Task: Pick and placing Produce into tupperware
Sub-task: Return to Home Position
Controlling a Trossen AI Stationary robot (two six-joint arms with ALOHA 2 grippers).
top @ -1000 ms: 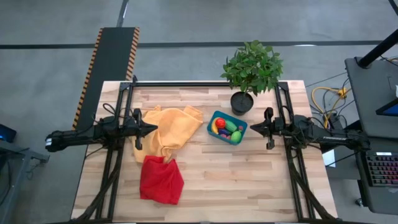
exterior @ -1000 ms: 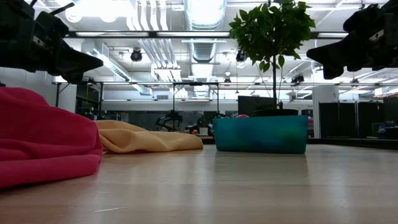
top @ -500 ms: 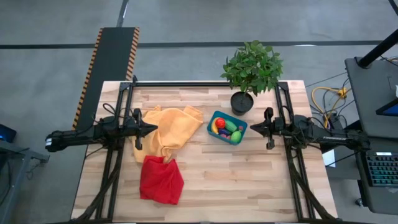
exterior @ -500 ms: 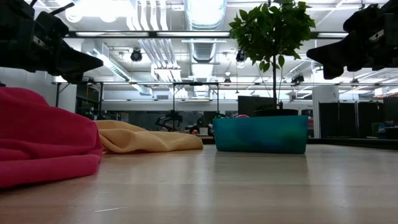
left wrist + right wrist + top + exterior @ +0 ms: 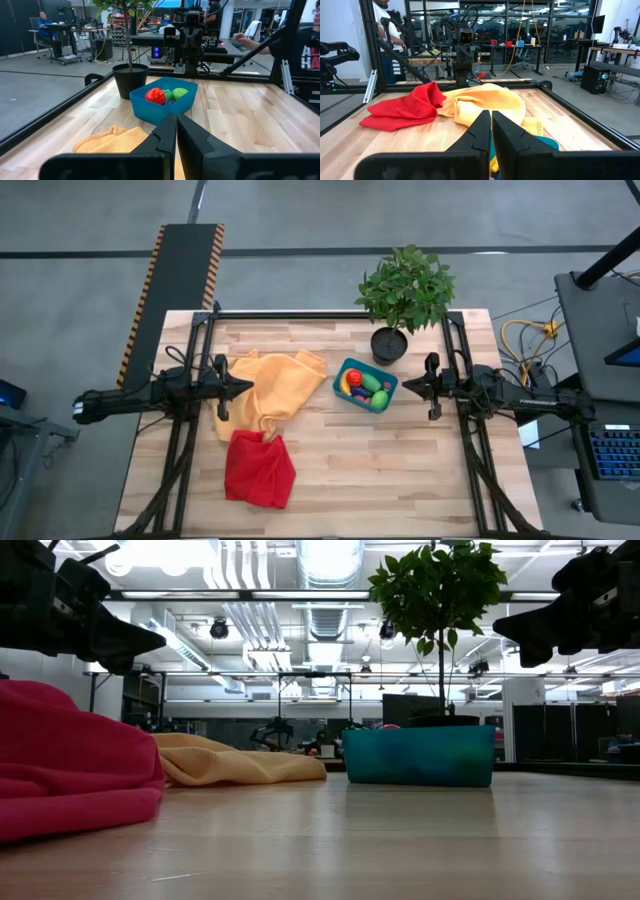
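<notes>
The blue-teal tupperware point(image 5: 365, 385) sits on the table near the far middle; the produce point(image 5: 362, 385) lies inside it: a red round piece, a yellow banana, green ovals. In the left wrist view the tupperware point(image 5: 162, 101) shows the red piece point(image 5: 155, 95) and a green one. My left gripper point(image 5: 248, 388) hovers shut above the yellow-orange cloth at the table's left. My right gripper point(image 5: 404, 388) hovers shut just right of the tupperware. Neither touches anything.
A yellow-orange cloth point(image 5: 272, 392) lies crumpled left of the tupperware, a red cloth point(image 5: 258, 470) nearer the near edge. A black plant pot with a green plant point(image 5: 390, 343) stands by the far edge. Bare wood lies toward the near right. A person stands beyond the table.
</notes>
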